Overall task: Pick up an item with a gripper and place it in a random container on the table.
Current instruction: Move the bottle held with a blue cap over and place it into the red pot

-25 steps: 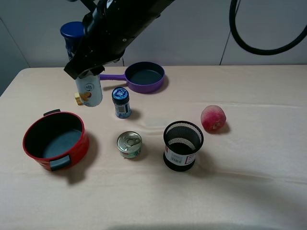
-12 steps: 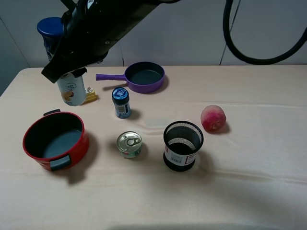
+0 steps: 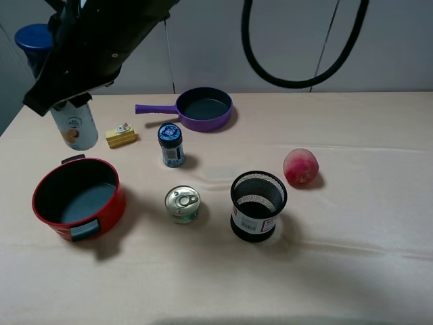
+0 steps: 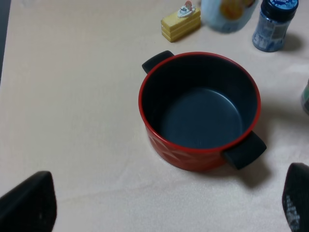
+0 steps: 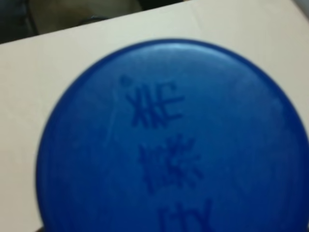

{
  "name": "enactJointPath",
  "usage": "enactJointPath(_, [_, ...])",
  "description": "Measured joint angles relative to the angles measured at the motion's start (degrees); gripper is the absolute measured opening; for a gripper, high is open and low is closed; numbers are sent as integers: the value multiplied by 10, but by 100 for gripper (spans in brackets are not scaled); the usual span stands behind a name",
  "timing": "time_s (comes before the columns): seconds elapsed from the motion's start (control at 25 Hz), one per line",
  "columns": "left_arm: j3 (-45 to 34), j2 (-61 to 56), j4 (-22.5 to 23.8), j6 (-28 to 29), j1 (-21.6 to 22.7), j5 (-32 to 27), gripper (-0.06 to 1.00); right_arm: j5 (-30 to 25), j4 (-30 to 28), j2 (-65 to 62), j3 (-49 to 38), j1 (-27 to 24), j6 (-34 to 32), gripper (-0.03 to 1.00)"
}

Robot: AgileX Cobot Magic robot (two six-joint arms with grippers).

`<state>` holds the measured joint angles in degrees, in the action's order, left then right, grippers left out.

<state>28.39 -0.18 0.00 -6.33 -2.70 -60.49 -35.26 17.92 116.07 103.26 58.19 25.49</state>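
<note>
Shifted bottle leftward, clamped tight in right end effector. Hangs near pot, not yet above it. Likely next: forward, down

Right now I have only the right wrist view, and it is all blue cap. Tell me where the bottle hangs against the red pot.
Observer: The bottle looks lifted off the table, beyond the far rim of the red pot, not over it.
Operator: Report what lies near it.
Observer: A yellow block sits on the table right beside the bottle.
Operator: Check inside the pot.
Observer: Nothing in it; the left wrist view shows its dark inside bare.
</note>
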Motion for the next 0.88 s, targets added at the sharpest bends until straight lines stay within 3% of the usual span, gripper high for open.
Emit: enactJointPath(0.88, [0,0,0,0,0,0,94,-10,-9,86,43,51,0,35])
